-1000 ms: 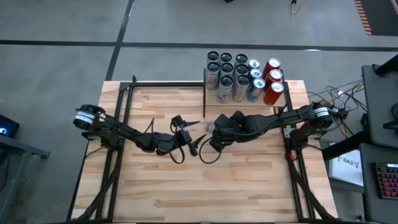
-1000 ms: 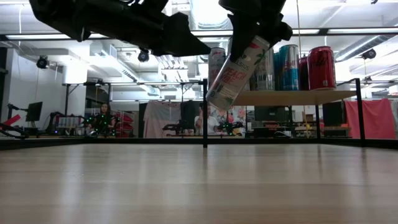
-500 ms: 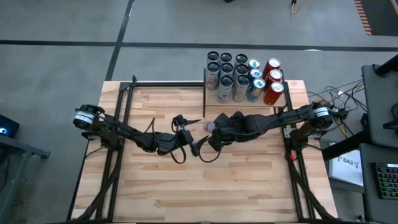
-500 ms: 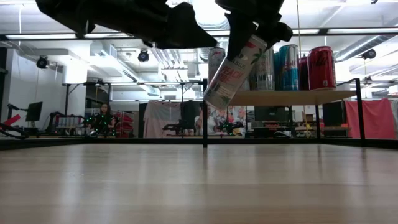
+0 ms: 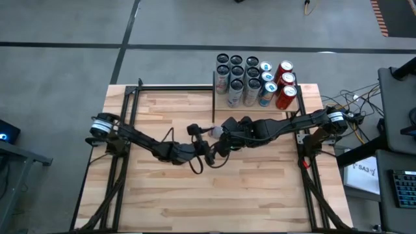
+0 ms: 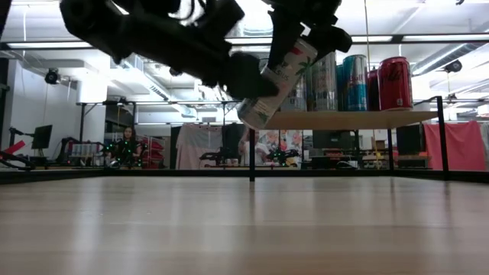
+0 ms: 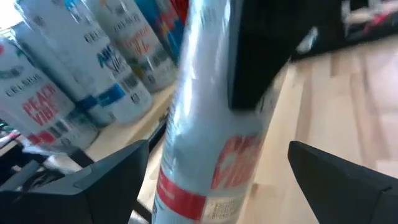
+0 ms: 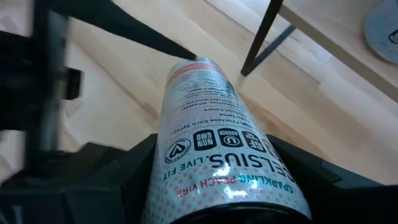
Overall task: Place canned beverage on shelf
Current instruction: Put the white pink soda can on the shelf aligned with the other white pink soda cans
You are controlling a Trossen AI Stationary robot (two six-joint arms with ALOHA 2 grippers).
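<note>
On shelf (image 5: 305, 104), upright cans (image 5: 252, 81), right tool (image 5: 224, 141) gripping tilted can (image 6: 276, 84)

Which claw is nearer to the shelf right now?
Right. The right claw, gripping the tilted can, sits just in front of the shelf. The left claw, open around that can's lower end, is farther back over the table.

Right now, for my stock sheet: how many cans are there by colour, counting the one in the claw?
Red cans: 3
Blue-and-white cans: 3
White or silver cans on the shelf: 8
White can in the right claw: 1
Total: 15
</note>
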